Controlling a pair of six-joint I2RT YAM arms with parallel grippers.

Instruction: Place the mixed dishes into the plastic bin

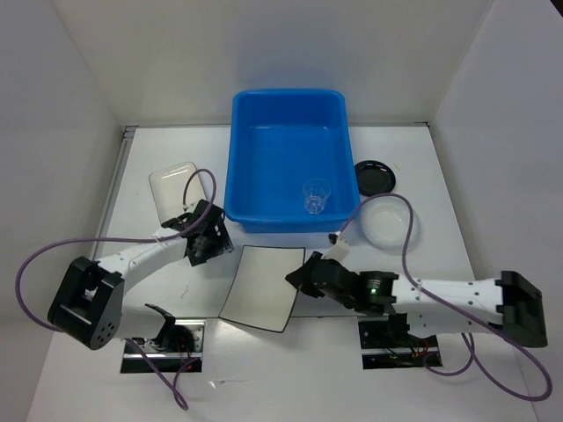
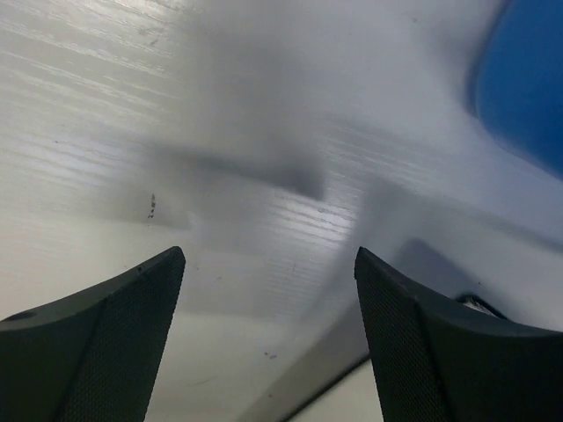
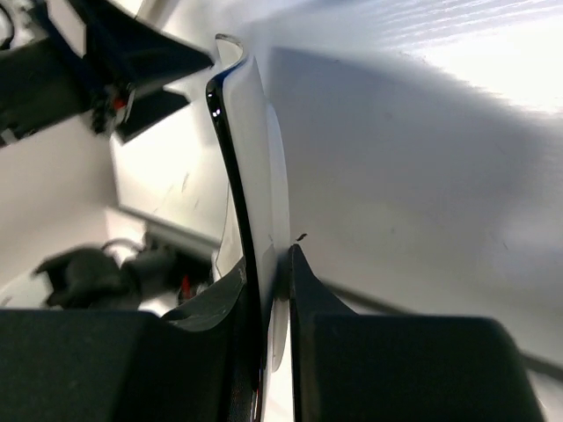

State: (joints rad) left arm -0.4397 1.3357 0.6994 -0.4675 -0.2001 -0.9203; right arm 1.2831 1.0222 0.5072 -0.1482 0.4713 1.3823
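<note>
- Top view: the plastic bin (image 1: 286, 158) sits at the far middle of the table (image 1: 290, 378). The small clear cup (image 1: 317, 195) stands upright inside it, near the front wall.
- Outside the bin: the white rounded-rectangle plate (image 1: 174, 186) to its left, the small black round plate (image 1: 375, 177) just right of it, and the translucent round dish (image 1: 390, 221) nearer than that.
- The flat square plate (image 1: 258, 287) lies in front of the bin, between the arms. The right gripper (image 1: 301, 276) is at its right edge. The left gripper (image 1: 208, 234) is over bare table near the bin's front-left corner.
- Left wrist view: jaws spread wide with nothing between them, only table below. Blue of the bin shows at upper right.
- Right wrist view: jaws pinched onto the square plate's rim, the plate seen edge-on between them. The bite looks shallow. Whether the plate has left the table, I cannot tell.
- Judgement: the step in hand is carrying the square plate to the bin. Lift slowly so the plate does not swing or slip in the thin grip. Clear the bin's front rim with margin. Lower the plate to one side of the cup so the cup stays standing.
</note>
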